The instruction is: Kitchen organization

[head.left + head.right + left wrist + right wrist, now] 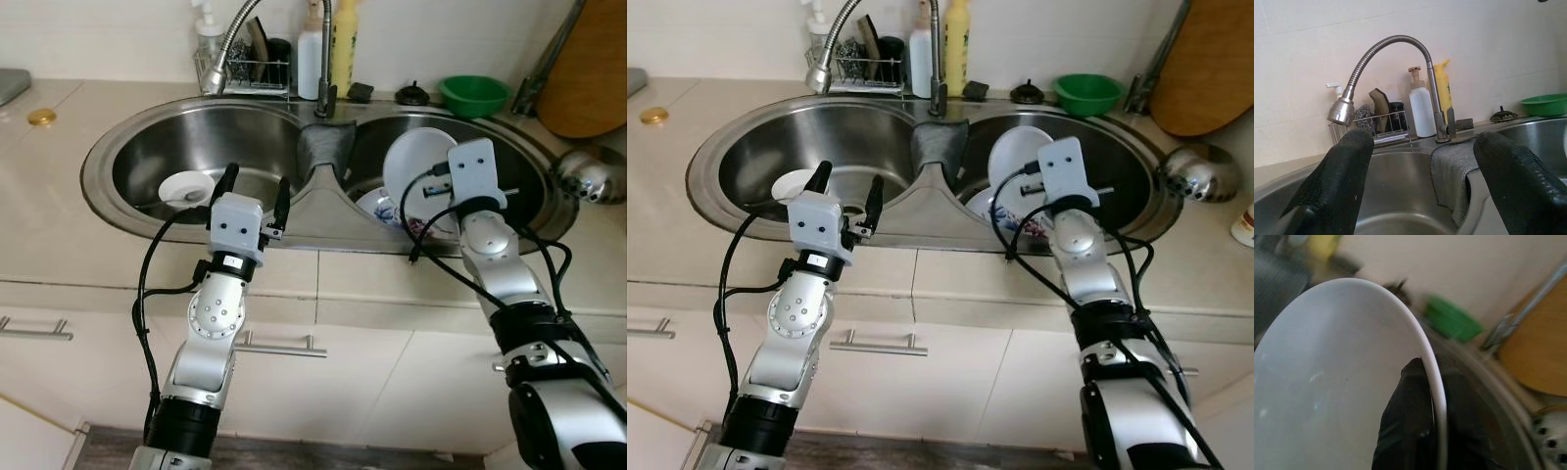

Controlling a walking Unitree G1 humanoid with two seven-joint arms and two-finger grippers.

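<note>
Over right basin: right hand (1432, 431) pinching white plate (416, 171) rim; left hand (255, 191) spread.

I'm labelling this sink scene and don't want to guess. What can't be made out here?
- Patterned dish in the right basin: mostly covered by the white plate that the right gripper holds.
- Green bowl and bottles, right wrist view: blurred.
- Left basin's floor, left wrist view: cut off by the bottom edge behind the left gripper.
- Bottle labels: too small.

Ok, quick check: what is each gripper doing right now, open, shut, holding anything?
Left gripper: open, empty, over the front edge of the left basin.
Right gripper: shut on the white plate, held tilted over the right basin.
</note>
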